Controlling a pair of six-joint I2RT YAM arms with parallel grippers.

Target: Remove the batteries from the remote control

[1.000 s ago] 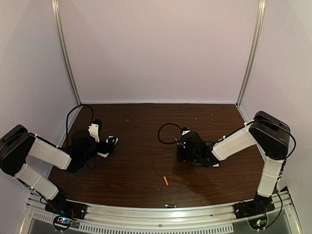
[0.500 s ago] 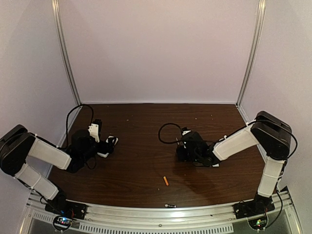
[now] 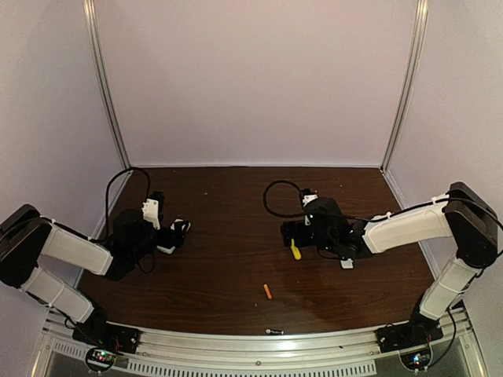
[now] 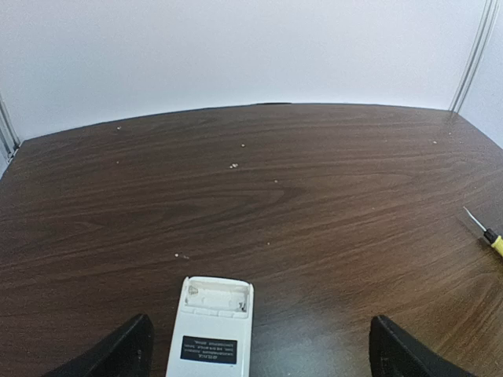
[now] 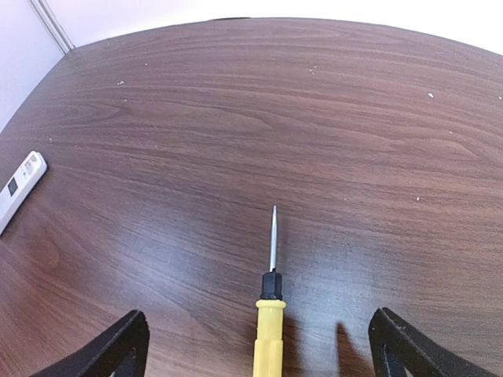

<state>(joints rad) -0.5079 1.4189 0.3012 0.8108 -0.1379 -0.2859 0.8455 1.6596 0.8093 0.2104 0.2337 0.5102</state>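
Observation:
The white remote control [image 4: 211,334] lies back-up on the table between my left gripper's [image 4: 263,355] open fingers, close to the left one. Its battery bay [image 4: 214,294] is uncovered and looks empty. From the right wrist the remote control [image 5: 17,187] shows far off at the left edge. One orange battery [image 3: 267,291] lies alone near the table's front middle, away from both arms. My left gripper [image 3: 179,232] sits low at the left. My right gripper [image 3: 294,236] is open over the yellow-handled screwdriver [image 5: 271,318], which lies loose between its fingers.
A small white cover piece [image 3: 346,264] lies beside the right forearm. A tiny dark object [image 3: 273,331] rests on the front rail. The screwdriver's tip [image 4: 486,233] shows at the right edge of the left wrist view. Walls enclose the table on three sides.
My right gripper has opened and drawn back to the right, uncovering the yellow screwdriver on the table. The left arm and the remote have not moved.

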